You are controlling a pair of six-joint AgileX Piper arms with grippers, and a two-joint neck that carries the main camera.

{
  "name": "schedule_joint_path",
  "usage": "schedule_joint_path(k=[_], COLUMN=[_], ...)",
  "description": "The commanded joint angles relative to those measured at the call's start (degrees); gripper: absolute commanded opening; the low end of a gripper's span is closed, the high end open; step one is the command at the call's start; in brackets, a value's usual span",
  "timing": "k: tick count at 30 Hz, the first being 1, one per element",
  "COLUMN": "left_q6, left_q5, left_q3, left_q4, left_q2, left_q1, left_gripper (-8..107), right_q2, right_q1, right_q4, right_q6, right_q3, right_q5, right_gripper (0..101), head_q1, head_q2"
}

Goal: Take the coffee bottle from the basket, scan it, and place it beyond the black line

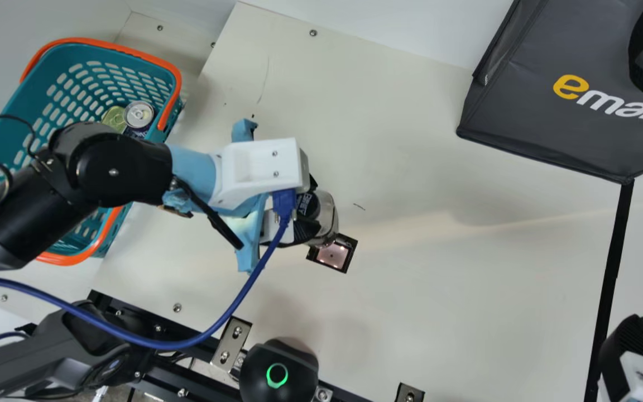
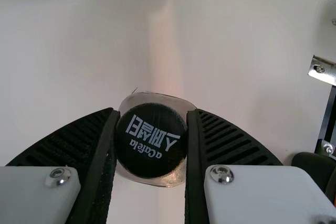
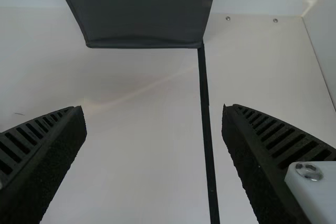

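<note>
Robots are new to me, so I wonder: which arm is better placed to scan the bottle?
Left, I'd say: its pincer grips the bottle close to the scanner, while the right pincer hangs open and empty, over by the black line.

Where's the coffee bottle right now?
The coffee bottle is near the middle of the main view, between my left fingers, next to the square scanner window.

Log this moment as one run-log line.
left hand: closed on bottle, near cap; bottle: at scanner window, short of black line; scan result: cannot tell; right hand: open, empty
</note>
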Motion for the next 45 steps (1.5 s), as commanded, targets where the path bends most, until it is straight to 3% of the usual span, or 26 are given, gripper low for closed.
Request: schedule_joint_path(k=[1, 20, 45], left_q6=[-0.10, 5.44, 16.50], left_q5=[-0.31, -4.95, -3.52], left_q3=[0.24, 0.80, -1.22], left_q4=[0.08, -3.42, -7.03], left_q2=[-0.07, 3.96, 8.24], left_q1=[-0.53, -4.12, -1.65], left_gripper=[10, 10, 10], right_q2=[0.00, 0.00, 0.00], right_q1=[0.00, 0.00, 0.00], right_q4=[0.00, 0.00, 0.00], right_q6=[0.00, 0.00, 0.00], right_q3=[0.00, 0.00, 0.00], right_q5=[0.00, 0.00, 0.00], right_gripper=[91, 91, 91], head_q1=[-1.48, -1.48, -1.48], head_q2=[0.14, 0.14, 0.14])
